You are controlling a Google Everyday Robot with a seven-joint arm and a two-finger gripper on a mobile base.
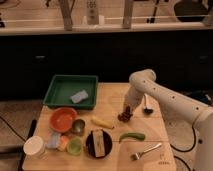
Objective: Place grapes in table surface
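The grapes [124, 115] are a small dark red-purple cluster just above or on the light tan wooden table surface [112, 97], right of its middle. My gripper [127, 109] hangs from the white arm that comes in from the right and points down right over the grapes, touching or nearly touching their top. The lower part of the gripper merges with the cluster.
A green tray [57, 91] with a grey sponge [79, 96] sits at the back left. An orange bowl [63, 118], small cups, a white container [34, 146], a dark plate [99, 143], a yellow banana-like piece [102, 122], a green pod [132, 136], a fork [146, 151] and a dark ladle [147, 108] lie around.
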